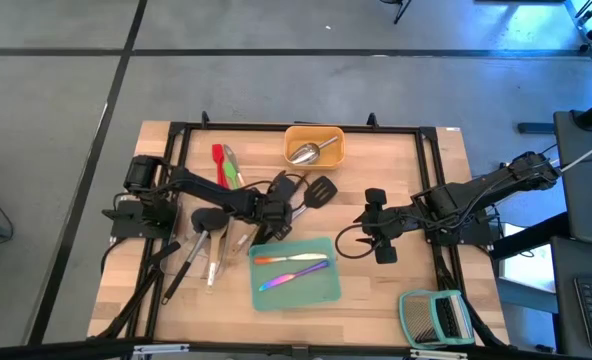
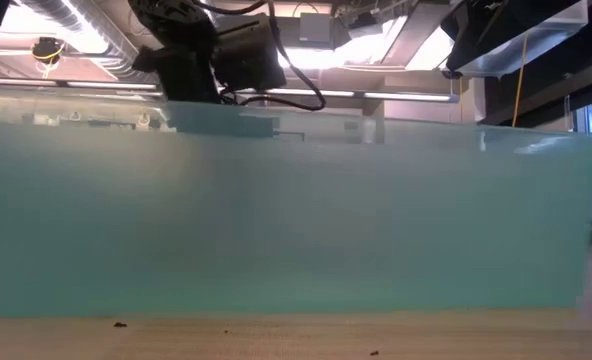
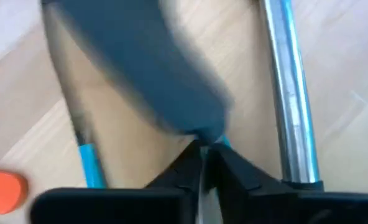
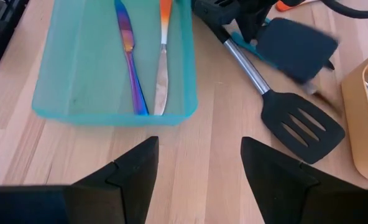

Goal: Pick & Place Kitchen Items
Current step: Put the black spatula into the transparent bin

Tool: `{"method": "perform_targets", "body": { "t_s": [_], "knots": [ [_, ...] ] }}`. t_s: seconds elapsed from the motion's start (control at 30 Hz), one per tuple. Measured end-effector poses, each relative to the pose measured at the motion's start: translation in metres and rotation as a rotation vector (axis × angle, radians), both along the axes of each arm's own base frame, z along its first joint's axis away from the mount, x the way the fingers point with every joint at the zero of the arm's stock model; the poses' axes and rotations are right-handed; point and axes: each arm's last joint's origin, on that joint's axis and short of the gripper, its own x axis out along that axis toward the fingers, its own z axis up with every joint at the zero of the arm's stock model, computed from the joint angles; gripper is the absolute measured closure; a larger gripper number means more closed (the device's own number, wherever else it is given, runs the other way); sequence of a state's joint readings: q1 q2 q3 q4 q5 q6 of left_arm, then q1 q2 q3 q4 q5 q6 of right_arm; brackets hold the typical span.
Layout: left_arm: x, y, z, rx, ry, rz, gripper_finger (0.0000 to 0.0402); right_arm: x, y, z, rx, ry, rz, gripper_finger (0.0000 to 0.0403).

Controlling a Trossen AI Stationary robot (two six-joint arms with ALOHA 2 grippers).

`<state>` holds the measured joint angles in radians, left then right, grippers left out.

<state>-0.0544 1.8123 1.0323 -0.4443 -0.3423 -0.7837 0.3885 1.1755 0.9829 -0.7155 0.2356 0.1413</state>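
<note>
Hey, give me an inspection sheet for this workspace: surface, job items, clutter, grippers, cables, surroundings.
Surface: wooden table inside a black frame.
Job's things: steel scoop in yellow tray; one iridescent knife and one orange-handled knife in teal tray; slotted turner and other utensils loose on the table.
Clutter: green-framed rack at the table's corner.
Grippers: left gripper shut on a dark spatula; right gripper open, holding nothing, above the table.
Cables: black cable looped beside the right gripper.
Surroundings: grey floor, no people seen.

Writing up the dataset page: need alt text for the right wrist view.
The right gripper hovers open over bare wood, facing a teal tray holding one iridescent knife and one orange-handled knife. Beyond, the left gripper pinches a dark spatula beside a black slotted turner.
</note>
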Motion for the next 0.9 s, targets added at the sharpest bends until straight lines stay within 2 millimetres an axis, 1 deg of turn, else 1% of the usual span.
{"method": "perform_targets", "body": {
  "t_s": [0.03,0.2,0.3,0.43,0.7,0.9],
  "knots": [
    [0.002,0.000,0.003,-0.006,-0.005,0.013,0.0388,0.000,0.000,0.000,0.000,0.000,0.000,0.0171],
    [0.012,-0.001,0.024,0.005,0.019,-0.016,0.0400,0.000,0.000,0.000,-0.001,0.004,0.000,0.0171],
    [0.019,-0.001,0.038,0.016,0.014,-0.032,0.0400,-0.001,0.000,-0.001,-0.003,0.009,0.001,0.0171],
    [0.021,0.000,0.050,0.040,0.041,-0.040,0.0400,-0.002,0.000,-0.001,-0.004,0.020,0.000,0.0171],
    [0.020,0.009,0.060,0.042,0.113,-0.048,0.0400,-0.003,-0.001,-0.002,0.000,0.042,-0.008,0.0171],
    [0.023,0.007,0.069,-0.003,0.110,-0.108,0.0400,-0.004,0.000,-0.003,0.005,0.047,-0.004,0.0171]
  ]
}}
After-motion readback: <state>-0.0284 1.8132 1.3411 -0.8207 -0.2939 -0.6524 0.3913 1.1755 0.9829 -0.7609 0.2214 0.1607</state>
